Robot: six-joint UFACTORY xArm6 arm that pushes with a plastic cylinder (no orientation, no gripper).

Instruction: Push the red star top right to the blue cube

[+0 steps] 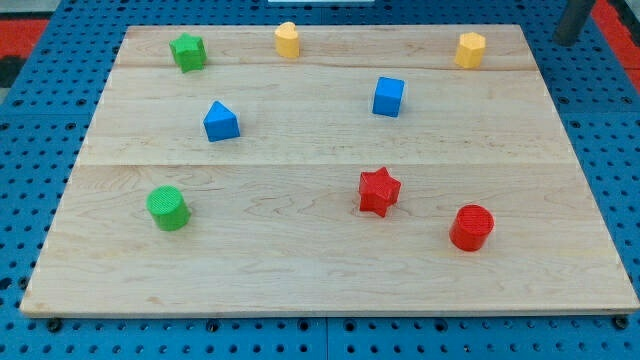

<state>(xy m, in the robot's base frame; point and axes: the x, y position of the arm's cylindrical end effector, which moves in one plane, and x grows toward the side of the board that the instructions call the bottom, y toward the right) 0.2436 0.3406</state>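
Observation:
The red star (379, 191) lies on the wooden board (320, 270), right of centre in the lower half. The blue cube (388, 97) sits above it, slightly to the right, in the upper half. My tip (569, 38) shows at the view's top right corner, just off the board's top right edge. It is far from both blocks and touches none.
A red cylinder (471, 227) lies right of and below the star. A blue triangular block (221, 122) and a green cylinder (168, 208) are on the left. A green star (187, 52), a yellow cylinder (288, 40) and a yellow hexagonal block (470, 49) line the top edge.

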